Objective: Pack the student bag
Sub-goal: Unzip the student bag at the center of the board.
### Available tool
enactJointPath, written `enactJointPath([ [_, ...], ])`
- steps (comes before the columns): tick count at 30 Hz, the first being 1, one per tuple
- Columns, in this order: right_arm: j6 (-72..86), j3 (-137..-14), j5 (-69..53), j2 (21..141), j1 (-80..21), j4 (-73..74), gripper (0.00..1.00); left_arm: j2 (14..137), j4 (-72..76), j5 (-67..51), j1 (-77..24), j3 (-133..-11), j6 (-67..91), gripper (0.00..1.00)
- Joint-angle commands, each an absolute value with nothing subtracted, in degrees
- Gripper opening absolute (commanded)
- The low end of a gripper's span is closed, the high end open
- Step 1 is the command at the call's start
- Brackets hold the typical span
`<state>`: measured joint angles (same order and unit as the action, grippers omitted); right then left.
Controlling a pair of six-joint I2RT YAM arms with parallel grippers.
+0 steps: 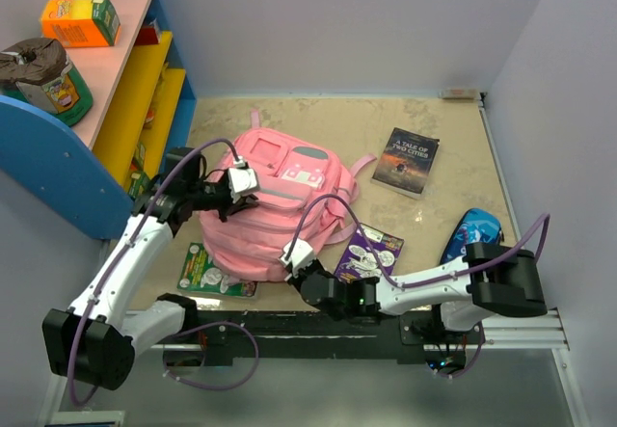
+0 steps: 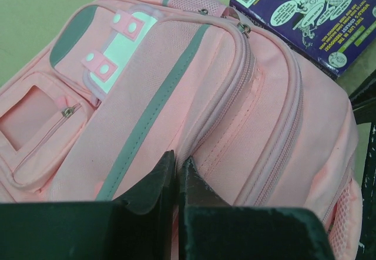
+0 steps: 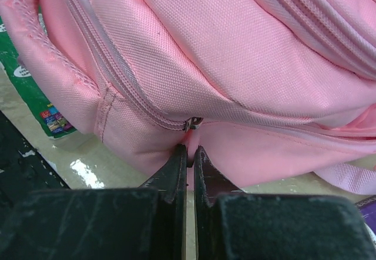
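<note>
- The right gripper (image 3: pixel 188 149), with two flat black fingers, is resting at the near bottom edge of the bag. Its jaws are almost pressed together just below a small metal zip slider (image 3: pixel 192 123). I cannot tell whether they are pinching its tab.
- The student bag (image 1: pixel 289 205), a large soft backpack of pink woven fabric, is lying flat in the middle of the glossy beige table (image 1: pixel 434 119). Its front is facing up, and it is showing curved zip seams, a grey top patch and a white patch.
- The left gripper (image 2: pixel 178 157) is sitting on the bag's left side with its jaws closed against the fabric beside a grey stripe. Any pinch of cloth is unclear.
- A thin green printed booklet (image 1: pixel 217 273) is poking out from under the bag's near left corner.
- A purple cartoon booklet (image 1: pixel 371 253) is lying just right of the bag.
- A crinkled shiny blue pouch (image 1: pixel 472 234) is lying near the right arm.
- A dark rectangular paperback book (image 1: pixel 405 162) is lying farther back, to the right.
- A blue, yellow and pink shelf unit (image 1: pixel 125 90) is standing at the far left. It is holding an orange carton (image 1: pixel 80 20) and a round tin (image 1: pixel 43 75).
</note>
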<state>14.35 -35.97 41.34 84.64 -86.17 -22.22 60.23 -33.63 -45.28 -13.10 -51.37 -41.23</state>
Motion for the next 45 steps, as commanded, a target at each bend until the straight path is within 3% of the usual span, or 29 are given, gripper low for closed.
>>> enactJointPath([
  [1,16.2,-41.4,37.1,81.9,-88.1,-23.8,0.0,60.6,-22.5,-45.2,-14.7,-51.7,-34.5,0.0],
  [16,23.4,-45.2,32.3,83.1,-88.1,-14.6,0.0,61.0,-18.5,-33.4,-15.1,-53.3,-29.9,0.0],
  [21,30.2,-50.4,45.1,85.3,-87.3,-2.7,0.0,63.6,-21.0,-25.6,-15.6,-56.8,-26.6,0.0],
  [27,29.6,-51.3,32.6,85.7,-69.9,-4.8,0.0,65.3,-25.8,-22.8,-16.3,-61.2,-26.2,0.0],
  [33,26.2,-52.7,28.6,87.8,-62.0,-5.2,0.0,62.5,-26.2,-24.4,-17.3,-59.6,-26.0,0.0],
  [45,20.8,-46.7,24.2,84.1,-64.6,-9.8,0.0,68.5,-21.9,-19.9,-25.8,-59.1,-17.6,0.0],
])
